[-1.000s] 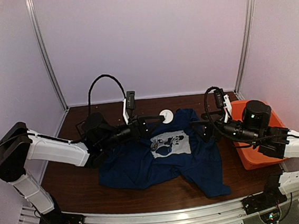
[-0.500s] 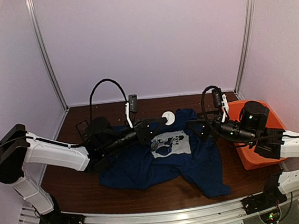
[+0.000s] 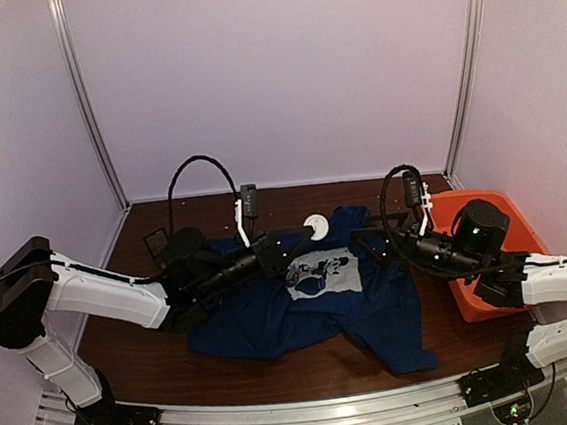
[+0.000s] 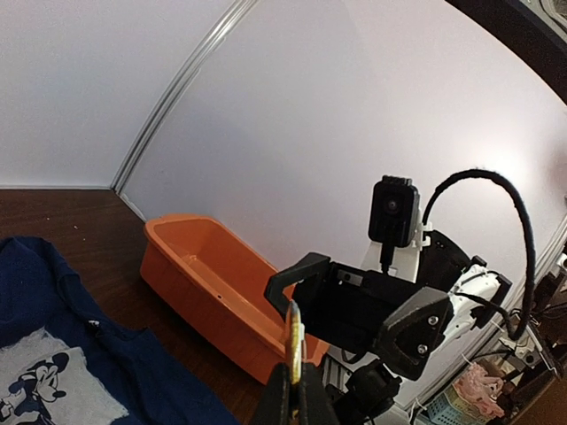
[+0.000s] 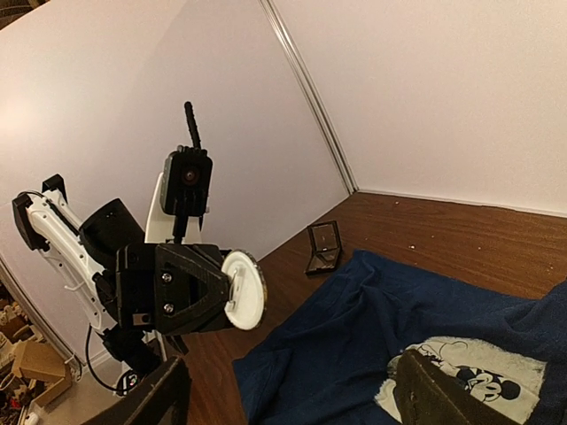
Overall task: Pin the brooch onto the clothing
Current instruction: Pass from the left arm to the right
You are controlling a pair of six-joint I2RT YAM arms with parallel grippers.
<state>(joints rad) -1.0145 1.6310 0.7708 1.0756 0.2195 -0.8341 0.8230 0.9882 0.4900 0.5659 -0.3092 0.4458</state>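
Currently the left gripper point(image 4: 292, 379) is pinched tight on the small round whitish brooch point(image 5: 244, 289), gripping it by its edge in the air over the far edge of the navy blue short-sleeved T-shirt point(image 3: 274, 319). That shirt lies rumpled on the dark brown wooden table point(image 3: 137, 357), its white cartoon-mouse print point(image 3: 321, 272) facing up. Opposite, near the orange plastic tub point(image 3: 478, 299), the right gripper point(image 5: 301, 394) hovers over the shirt with jaws spread wide and nothing between them.

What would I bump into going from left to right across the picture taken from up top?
small black box → navy T-shirt → orange tub
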